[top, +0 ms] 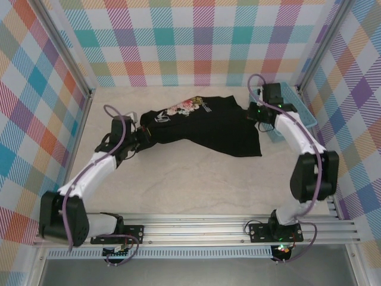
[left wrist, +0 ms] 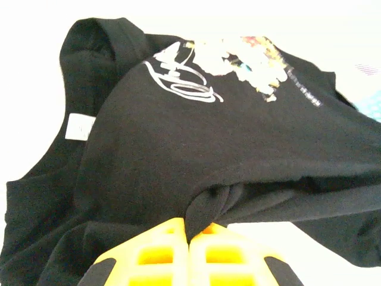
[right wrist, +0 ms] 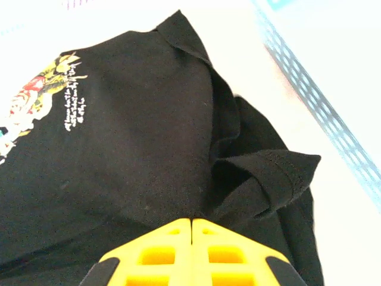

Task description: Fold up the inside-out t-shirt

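Black t-shirt (top: 208, 125) lies spread across the upper middle of the top view, print facing up. Left gripper (left wrist: 189, 233) and right gripper (right wrist: 191, 225) each pinch its cloth at opposite ends.

Bright, even overhead light, soft faint shadows.
The top view is sharp; in both wrist views the counter (left wrist: 30, 36) burns out to white glare and the black t-shirt (left wrist: 178, 149) keeps fold detail.

The black short-sleeved cloth t-shirt (top: 220, 128) looks soft and matt; the left gripper (left wrist: 189, 237) has smooth, slightly glossy yellow plastic fingers (left wrist: 156, 256).
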{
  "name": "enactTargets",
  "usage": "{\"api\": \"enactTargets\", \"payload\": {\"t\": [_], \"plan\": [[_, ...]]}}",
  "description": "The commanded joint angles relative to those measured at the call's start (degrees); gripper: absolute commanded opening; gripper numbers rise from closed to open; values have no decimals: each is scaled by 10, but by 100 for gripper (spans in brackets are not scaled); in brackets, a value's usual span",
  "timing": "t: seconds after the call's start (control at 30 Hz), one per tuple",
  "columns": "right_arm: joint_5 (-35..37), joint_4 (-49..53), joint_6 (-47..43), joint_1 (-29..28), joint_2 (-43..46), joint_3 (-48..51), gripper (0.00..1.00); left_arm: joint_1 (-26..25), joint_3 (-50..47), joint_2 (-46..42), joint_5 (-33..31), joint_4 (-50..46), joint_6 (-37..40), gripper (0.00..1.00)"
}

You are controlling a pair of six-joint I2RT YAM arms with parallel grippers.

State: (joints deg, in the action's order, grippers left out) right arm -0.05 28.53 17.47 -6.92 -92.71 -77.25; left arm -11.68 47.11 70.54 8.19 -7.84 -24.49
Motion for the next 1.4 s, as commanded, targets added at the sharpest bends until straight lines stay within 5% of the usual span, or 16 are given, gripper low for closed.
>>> {"api": "enactTargets", "payload": {"t": [0.0,0.2,0.33,0.57,0.67,0.8,0.9,1.0,1.23,1.37], "plan": [[16,6,-1,10,83,55,0,-1,-43,-59,58,-37,-15,0],[34,50,25,10,207,170,0,-99,-112,-73,177,-38,-9,3],[71,56,28,8,254,224,16,-134,-90,-13,220,-58,25,30],[23,-24,-16,-122,248,245,43,-134,-63,3,91,-50,35,48],[-34,-76,-10,-200,183,236,47,-134,-48,34,44,-58,43,50],[-107,-149,0,-278,86,220,50,-137,-39,65,72,-48,66,57],[-141,-181,13,-292,47,219,52,-160,-30,94,92,-50,98,63],[-127,-175,3,-291,40,216,53,-199,2,134,41,-76,147,67],[-92,-141,-9,-285,55,224,53,-241,39,194,-71,-101,167,60],[-85,-140,-10,-275,67,235,53,-243,45,201,-69,-97,169,36]]}}
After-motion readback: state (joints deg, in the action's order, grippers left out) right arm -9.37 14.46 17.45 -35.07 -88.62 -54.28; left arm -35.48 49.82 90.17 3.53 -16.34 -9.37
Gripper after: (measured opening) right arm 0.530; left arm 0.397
